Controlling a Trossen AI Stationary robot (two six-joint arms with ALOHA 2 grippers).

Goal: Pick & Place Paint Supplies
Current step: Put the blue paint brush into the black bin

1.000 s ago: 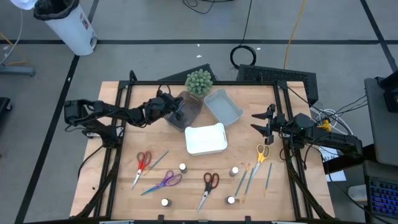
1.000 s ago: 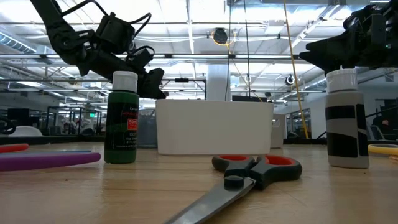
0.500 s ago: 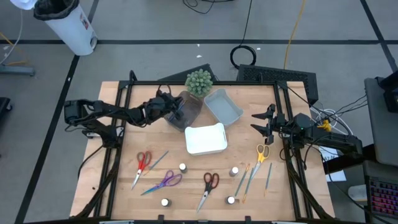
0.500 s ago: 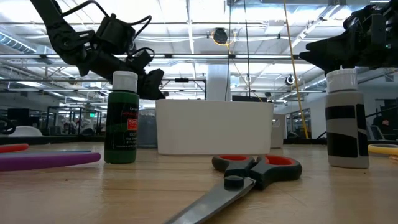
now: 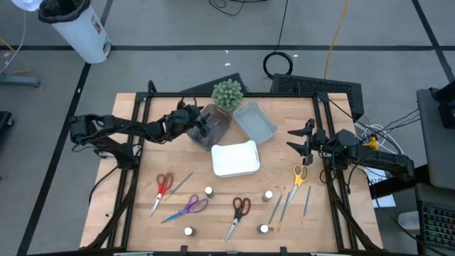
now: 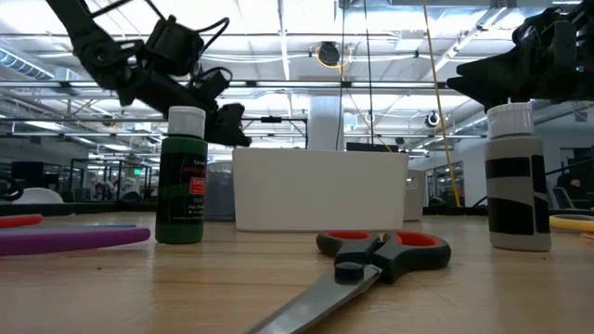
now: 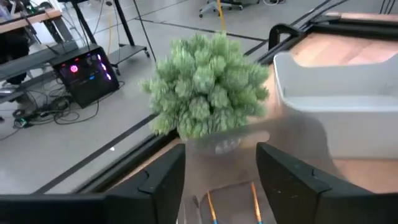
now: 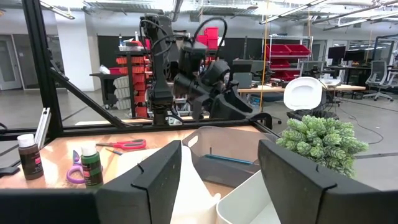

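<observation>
Left tool, fingers spread and empty, has drawn slightly back over the brown tray holding 2 brushes, suggesting a delivery finished; right tool waits open, remaining supplies still on the tabletop.

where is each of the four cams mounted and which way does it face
High: overhead, straight down on the table, both arms, left claw, right claw.
Low: at tabletop height, level past the red scissors to the white tray, arms above.
Left wrist: over the brown tray, facing the green plant, own fingers open.
Right wrist: faces the left arm and trays, own fingers open.
Both wrist views share the plant.
</observation>
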